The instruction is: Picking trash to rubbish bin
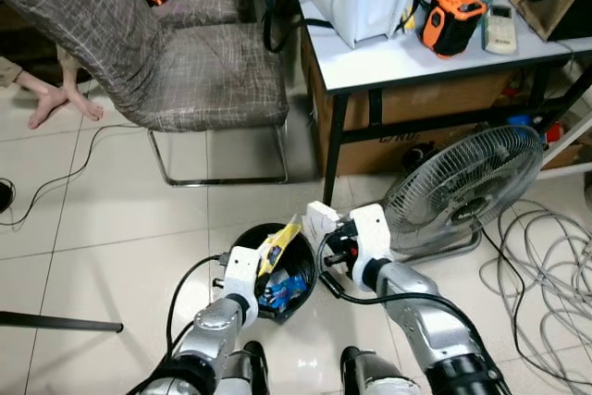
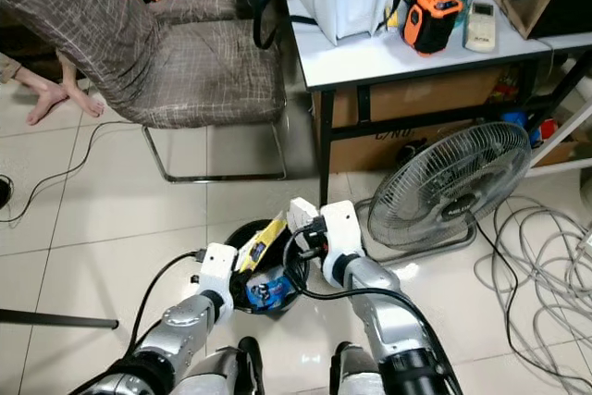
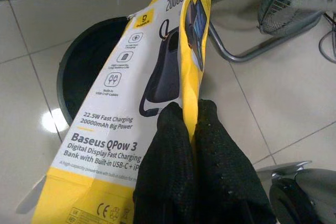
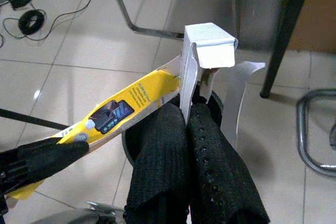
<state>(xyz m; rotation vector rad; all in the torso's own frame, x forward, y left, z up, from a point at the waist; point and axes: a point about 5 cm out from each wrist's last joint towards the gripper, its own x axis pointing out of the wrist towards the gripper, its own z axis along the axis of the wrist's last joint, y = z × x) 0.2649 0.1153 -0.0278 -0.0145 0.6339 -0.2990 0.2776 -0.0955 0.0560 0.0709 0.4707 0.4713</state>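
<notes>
Only one of the two pieces of trash already hangs over the black rubbish bin (image 1: 305,270) on the tiled floor, so what counts now is that each sits above the bin's mouth.

The left hand (image 3: 191,129) is closed on the lower edge of a flattened yellow power bank box (image 3: 142,93). The box's long axis slants up and away from the fingers, across the bin's opening. Its print reads "Baseus QPow 3", "22.5W Fast Charging", "20000mAh Big Power".

The right hand (image 4: 187,111) pinches a small white carton (image 4: 207,48) beyond the bin's right rim, just beside the yellow box. I judge only the yellow box ready to drop; the white carton sits past the rim and could miss.
</notes>
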